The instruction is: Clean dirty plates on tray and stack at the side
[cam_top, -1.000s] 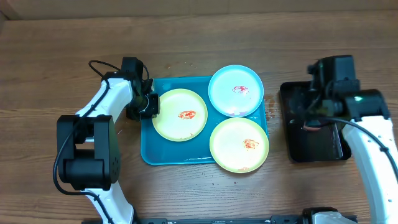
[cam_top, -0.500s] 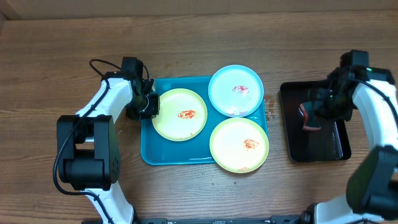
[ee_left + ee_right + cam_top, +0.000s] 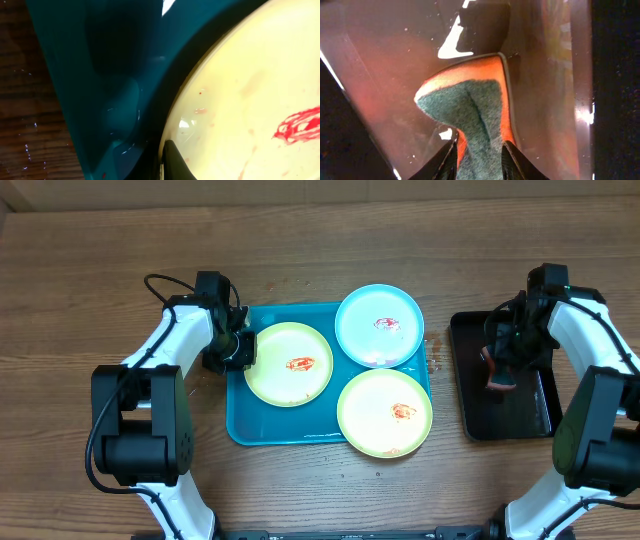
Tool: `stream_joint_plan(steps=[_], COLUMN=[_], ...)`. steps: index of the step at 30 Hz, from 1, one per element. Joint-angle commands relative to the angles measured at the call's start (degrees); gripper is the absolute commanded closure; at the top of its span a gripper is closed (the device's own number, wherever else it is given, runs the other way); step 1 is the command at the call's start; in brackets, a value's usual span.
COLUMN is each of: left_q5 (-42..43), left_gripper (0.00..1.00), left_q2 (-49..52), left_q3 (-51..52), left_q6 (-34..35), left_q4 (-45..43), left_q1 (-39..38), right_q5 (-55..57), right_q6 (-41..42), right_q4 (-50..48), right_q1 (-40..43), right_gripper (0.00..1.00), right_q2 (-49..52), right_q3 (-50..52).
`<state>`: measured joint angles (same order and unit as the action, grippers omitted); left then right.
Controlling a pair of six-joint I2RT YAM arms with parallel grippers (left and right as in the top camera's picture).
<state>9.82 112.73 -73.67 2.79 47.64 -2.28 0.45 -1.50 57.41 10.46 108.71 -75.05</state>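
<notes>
Three plates lie on the turquoise tray (image 3: 238,415): a yellow-green one (image 3: 289,364) at the left, a light blue one (image 3: 379,326) at the back right, and a yellow-green one (image 3: 385,413) at the front right. Each has a red smear. My left gripper (image 3: 238,348) is shut on the left plate's rim; in the left wrist view one finger (image 3: 167,150) lies on the plate (image 3: 250,100) over the tray (image 3: 90,75). My right gripper (image 3: 500,365) is shut on an orange-and-green sponge (image 3: 470,105), fingers (image 3: 479,155) pinching it over the black tray.
A smaller black rectangular tray (image 3: 505,420) stands to the right of the turquoise tray, its wet floor showing in the right wrist view (image 3: 380,65). Small red spots mark the wood (image 3: 435,360) between the two trays. Bare wooden table lies all around.
My right arm has swung round over the black tray, and the sponge now sits gripped at the tray's left part. The left arm and the plates have not moved.
</notes>
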Motion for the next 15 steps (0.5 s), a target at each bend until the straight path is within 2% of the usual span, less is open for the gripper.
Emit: stream_joint_plan(steps=[1, 15], left_q5=[-3.2, -3.2], left_gripper=[0.96, 0.96], left_q2=[1.2, 1.2], left_q3=[-0.3, -0.3], left_q6=[-1.6, -1.6], left_q4=[-0.7, -1.3], left_q1=[-0.4, -0.4], right_q5=[1.0, 0.3], right_q6=[-0.5, -0.3], right_q4=[-1.0, -3.1], right_q1=[-0.2, -0.2], right_gripper=[0.68, 0.74], right_q2=[1.6, 2.3], right_q3=[1.1, 2.7])
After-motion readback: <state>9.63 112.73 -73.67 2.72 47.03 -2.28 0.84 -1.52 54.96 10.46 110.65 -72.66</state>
